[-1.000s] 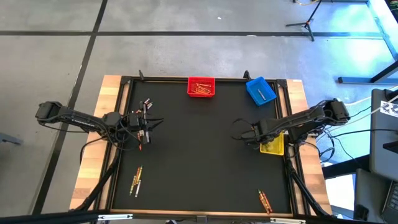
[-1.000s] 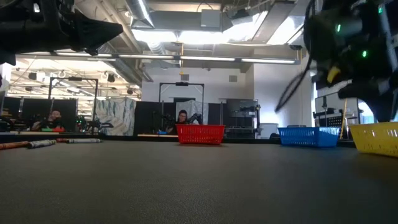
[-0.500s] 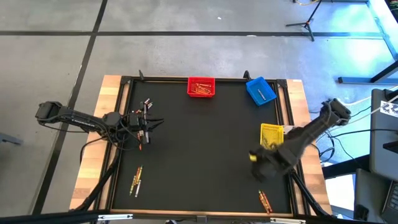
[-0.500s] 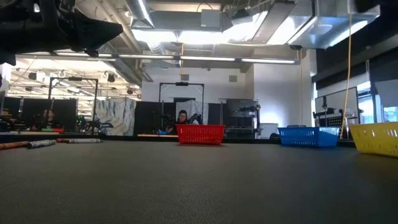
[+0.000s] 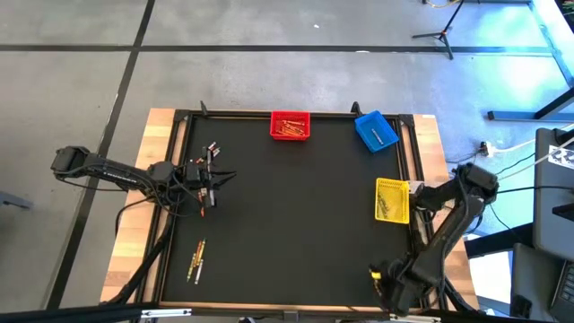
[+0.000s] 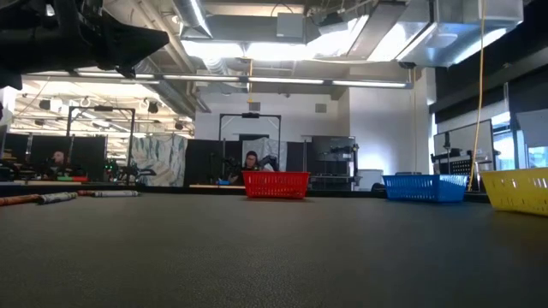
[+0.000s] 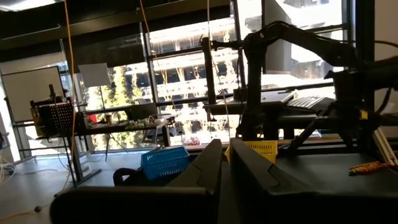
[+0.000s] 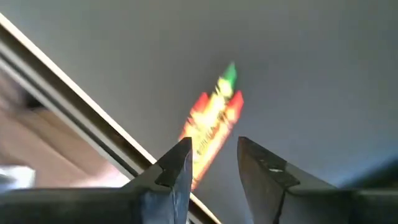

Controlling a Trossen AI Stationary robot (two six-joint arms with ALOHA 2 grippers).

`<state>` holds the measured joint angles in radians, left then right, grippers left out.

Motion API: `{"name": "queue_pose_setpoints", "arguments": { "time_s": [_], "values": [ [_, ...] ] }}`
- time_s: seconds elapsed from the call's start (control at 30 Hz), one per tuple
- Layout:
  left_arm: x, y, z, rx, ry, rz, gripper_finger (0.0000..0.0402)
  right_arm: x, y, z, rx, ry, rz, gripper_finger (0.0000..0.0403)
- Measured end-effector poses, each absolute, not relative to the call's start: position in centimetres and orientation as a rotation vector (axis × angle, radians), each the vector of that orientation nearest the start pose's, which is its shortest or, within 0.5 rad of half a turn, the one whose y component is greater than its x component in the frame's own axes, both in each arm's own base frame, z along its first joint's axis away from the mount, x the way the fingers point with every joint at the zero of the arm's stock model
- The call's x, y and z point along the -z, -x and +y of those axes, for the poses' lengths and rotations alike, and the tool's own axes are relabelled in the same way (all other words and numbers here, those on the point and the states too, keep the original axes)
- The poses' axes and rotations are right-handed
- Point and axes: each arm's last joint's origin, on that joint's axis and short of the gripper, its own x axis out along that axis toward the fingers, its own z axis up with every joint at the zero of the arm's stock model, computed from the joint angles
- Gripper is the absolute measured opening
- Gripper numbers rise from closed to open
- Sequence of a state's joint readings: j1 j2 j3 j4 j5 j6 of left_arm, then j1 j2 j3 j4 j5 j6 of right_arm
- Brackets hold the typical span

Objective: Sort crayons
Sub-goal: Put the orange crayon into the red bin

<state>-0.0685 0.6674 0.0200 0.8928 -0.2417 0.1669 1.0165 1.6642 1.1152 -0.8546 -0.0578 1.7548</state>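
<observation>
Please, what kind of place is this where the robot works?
Probably a robotics lab or workshop. Beyond the black table the low view shows an open room with exposed ceiling ducts, metal frames and a seated person; the left wrist view shows desks before large windows.

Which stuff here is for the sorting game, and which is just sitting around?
For the job:
- crayons loose on the mat, more under the right gripper
- red bin, blue bin, yellow bin

Just around:
- tripod stand on the floor
- desks beyond the table
</observation>
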Motion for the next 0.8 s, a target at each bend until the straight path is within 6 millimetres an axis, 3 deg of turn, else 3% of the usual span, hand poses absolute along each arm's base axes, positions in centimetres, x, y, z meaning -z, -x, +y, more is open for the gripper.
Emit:
{"name": "queue_pose_setpoints", "arguments": {
  "time_s": [0.2,0.8],
  "values": [
    [-19.0,-13.7,-0.2,-0.196,-0.128,-0.228,0.0025,-17.0,-16.1,26.6,0.449,-0.674,1.627,0.0124],
    [-19.0,-13.7,-0.2,-0.196,-0.128,-0.227,0.0025,-15.5,-15.8,26.2,0.480,-0.690,1.605,0.0124]
  ]
}}
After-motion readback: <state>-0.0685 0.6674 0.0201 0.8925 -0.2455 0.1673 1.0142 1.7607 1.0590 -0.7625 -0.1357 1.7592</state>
